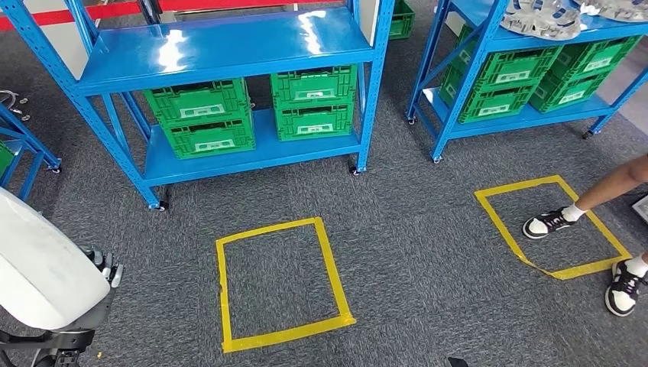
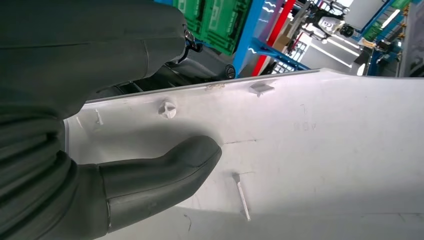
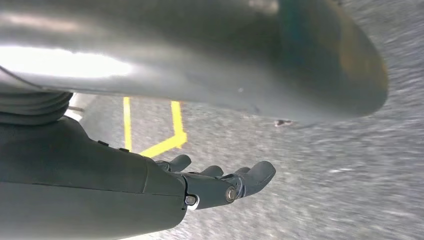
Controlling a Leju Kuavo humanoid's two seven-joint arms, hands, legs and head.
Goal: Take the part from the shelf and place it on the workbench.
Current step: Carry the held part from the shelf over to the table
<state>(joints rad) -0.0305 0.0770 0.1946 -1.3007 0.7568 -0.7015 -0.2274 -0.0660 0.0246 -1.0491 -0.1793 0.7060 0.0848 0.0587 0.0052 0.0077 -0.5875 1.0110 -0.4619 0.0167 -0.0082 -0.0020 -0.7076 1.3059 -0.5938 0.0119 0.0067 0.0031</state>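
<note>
You have the part (image 2: 300, 150), a large white moulded panel, in your left hand (image 2: 100, 150): in the left wrist view the thumb (image 2: 170, 167) presses flat on its inner face, beside a small white clip and a few moulded ribs, and the darker fingers wrap over its far edge. In the head view the same part (image 1: 42, 267) sits low at your left side, its rounded pale end (image 1: 95, 287) pointing toward the middle of the floor and its long axis running up and to the left, away from your body, and out past the picture's left edge; how far it reaches you cannot tell. Your right hand (image 3: 220, 185) holds nothing, its fingers stretched out and slightly apart over the grey carpet (image 3: 325, 165). Ahead stand two blue shelves (image 1: 221, 46) with green crates (image 1: 202, 115), and two yellow tape squares (image 1: 279, 283) mark the carpet. A person's feet in black-and-white shoes (image 1: 548, 222) stand at the right square.
</note>
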